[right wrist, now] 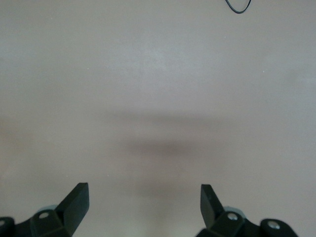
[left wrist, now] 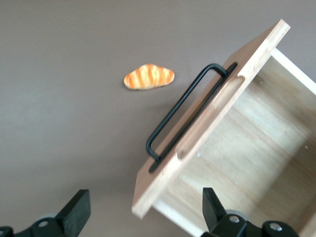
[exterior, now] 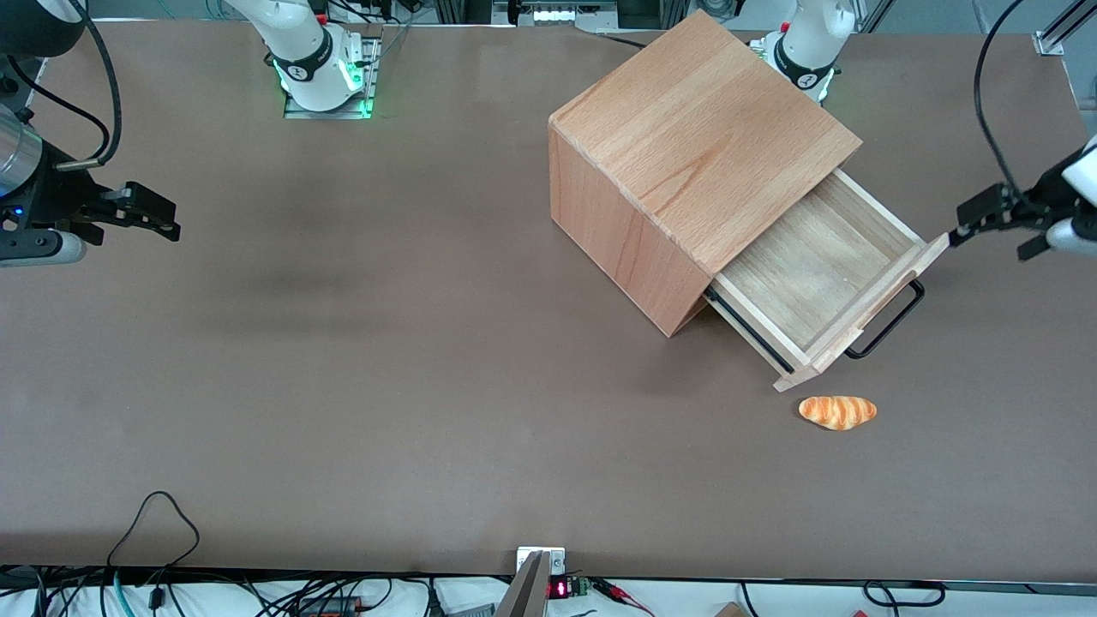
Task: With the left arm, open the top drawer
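The top drawer [exterior: 867, 315] stands pulled well out of the beech cabinet [exterior: 698, 146], and its shallow tray shows nothing inside. A thin black wire handle [exterior: 891, 321] runs along its pale front panel [left wrist: 212, 113]. The left arm's gripper [exterior: 992, 240] hovers just off the panel's end that is farther from the front camera, toward the working arm's end of the table. It is open and holds nothing. In the left wrist view the gripper [left wrist: 145, 197] looks down on the handle [left wrist: 177, 111] and the panel's corner, apart from both.
A small orange bread roll [exterior: 837, 411] lies on the brown table, nearer the front camera than the drawer's front, also seen as the roll [left wrist: 148, 77] beside the handle. A black cable [exterior: 158, 523] loops near the table's front edge.
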You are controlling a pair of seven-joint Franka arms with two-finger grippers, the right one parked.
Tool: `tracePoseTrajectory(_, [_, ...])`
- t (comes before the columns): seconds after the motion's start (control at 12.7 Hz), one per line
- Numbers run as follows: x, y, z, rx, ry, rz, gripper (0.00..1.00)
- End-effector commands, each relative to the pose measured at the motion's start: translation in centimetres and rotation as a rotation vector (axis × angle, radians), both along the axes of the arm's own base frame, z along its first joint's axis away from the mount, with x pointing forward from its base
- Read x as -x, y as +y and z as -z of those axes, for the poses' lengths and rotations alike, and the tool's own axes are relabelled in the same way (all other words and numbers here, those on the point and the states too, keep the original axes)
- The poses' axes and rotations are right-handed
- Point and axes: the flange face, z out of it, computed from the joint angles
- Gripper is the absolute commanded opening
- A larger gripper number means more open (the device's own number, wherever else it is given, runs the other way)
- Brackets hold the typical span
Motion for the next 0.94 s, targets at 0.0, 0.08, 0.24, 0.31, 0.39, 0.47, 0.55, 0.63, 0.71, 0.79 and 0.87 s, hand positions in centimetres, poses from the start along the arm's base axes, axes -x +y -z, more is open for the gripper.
tracePoseTrajectory(0.0, [1.5,-0.6,-1.6,-0.025,0.044,-0.100,1.00])
tracePoseTrajectory(0.08, [2.0,-0.7,-2.0,-0.057,0.065,-0.130,1.00])
tracePoseTrajectory(0.24, [2.1,-2.2,-2.8,-0.128,0.066,-0.128,1.00])
tracePoseTrajectory(0.31, [2.3,-2.3,-2.6,-0.146,0.087,-0.130,1.00])
tracePoseTrajectory(0.39, [2.3,-2.3,-2.6,-0.148,0.084,-0.131,1.00])
tracePoseTrajectory(0.47, [2.2,-2.3,-2.7,-0.146,0.079,-0.130,1.00])
tracePoseTrajectory(0.55, [2.2,-2.3,-3.1,-0.134,0.070,-0.136,1.00])
tracePoseTrajectory(0.63, [2.1,-2.2,-3.3,-0.130,0.064,-0.137,1.00])
tracePoseTrajectory(0.71, [2.1,-2.3,-3.3,-0.120,0.064,-0.137,1.00])
tracePoseTrajectory(0.79, [2.1,-2.3,-3.3,-0.111,0.064,-0.136,1.00])
tracePoseTrajectory(0.87, [2.1,-2.2,-3.3,-0.111,0.066,-0.130,1.00])
